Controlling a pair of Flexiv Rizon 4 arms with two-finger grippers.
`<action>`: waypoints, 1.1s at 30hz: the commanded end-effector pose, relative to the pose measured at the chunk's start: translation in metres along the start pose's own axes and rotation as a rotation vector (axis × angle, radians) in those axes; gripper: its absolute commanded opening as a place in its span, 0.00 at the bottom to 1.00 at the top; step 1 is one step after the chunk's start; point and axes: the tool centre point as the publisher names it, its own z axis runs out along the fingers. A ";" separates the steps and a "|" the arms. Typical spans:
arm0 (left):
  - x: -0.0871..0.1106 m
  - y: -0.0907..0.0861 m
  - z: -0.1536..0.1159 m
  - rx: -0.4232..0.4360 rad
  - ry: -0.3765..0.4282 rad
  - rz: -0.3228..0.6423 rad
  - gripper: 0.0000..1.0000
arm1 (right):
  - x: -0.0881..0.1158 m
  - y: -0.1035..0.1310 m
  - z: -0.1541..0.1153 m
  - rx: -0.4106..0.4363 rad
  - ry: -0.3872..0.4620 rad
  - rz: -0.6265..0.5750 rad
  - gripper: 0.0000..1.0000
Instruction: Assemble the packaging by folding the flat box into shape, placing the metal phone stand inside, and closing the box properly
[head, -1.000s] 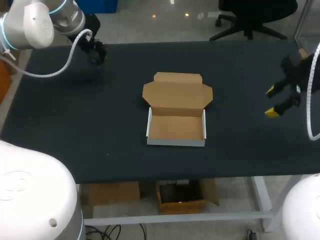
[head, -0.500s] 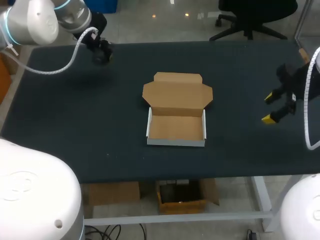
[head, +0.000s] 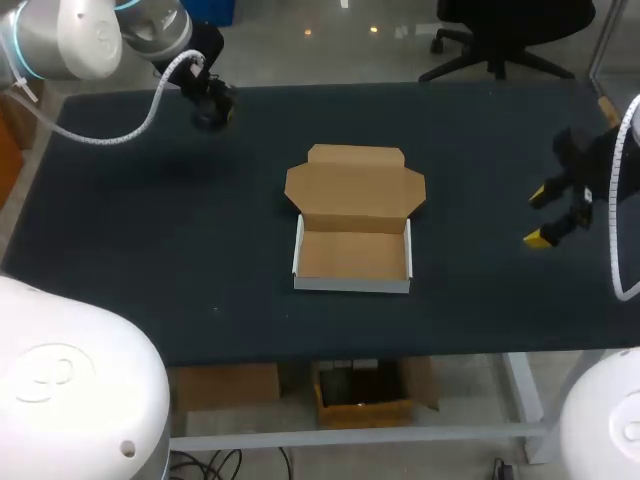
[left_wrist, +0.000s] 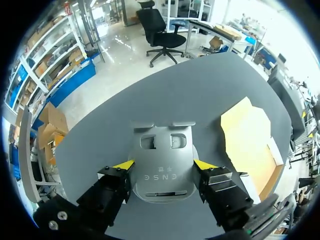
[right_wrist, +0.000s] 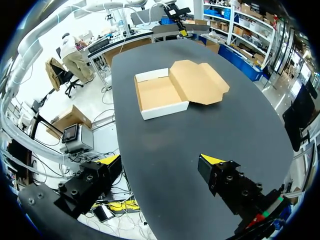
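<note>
An open cardboard box (head: 352, 255) with white outer walls sits mid-table, its lid flap (head: 355, 185) folded back toward the far side. The box (left_wrist: 250, 145) lies off to one side ahead of my left gripper. The grey metal phone stand (left_wrist: 162, 145) sits between my left gripper's (left_wrist: 162, 164) yellow tips, which press on its two sides. In the head view that gripper (head: 210, 105) hangs over the table's far left part. My right gripper (head: 540, 215) is open and holds nothing, over the table's right side. From the right wrist, the box (right_wrist: 160, 95) lies well ahead of the open gripper (right_wrist: 160, 160).
The dark table (head: 150, 250) is bare around the box on every side. Its far edge runs just behind my left gripper, and its right edge lies close to my right gripper.
My left gripper has moved right along the far edge, carrying the stand. My right gripper shifted slightly toward the box early on, then stayed put. The box has not moved.
</note>
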 end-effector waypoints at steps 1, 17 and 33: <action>0.007 -0.002 -0.003 -0.013 -0.006 0.001 0.00 | 0.000 -0.001 0.000 -0.003 0.002 -0.001 1.00; 0.022 -0.004 -0.005 -0.033 0.006 0.019 0.00 | 0.001 -0.006 0.011 -0.015 0.002 -0.032 1.00; 0.025 -0.004 -0.004 -0.050 0.021 0.019 0.00 | 0.002 -0.007 0.013 -0.018 0.000 -0.033 1.00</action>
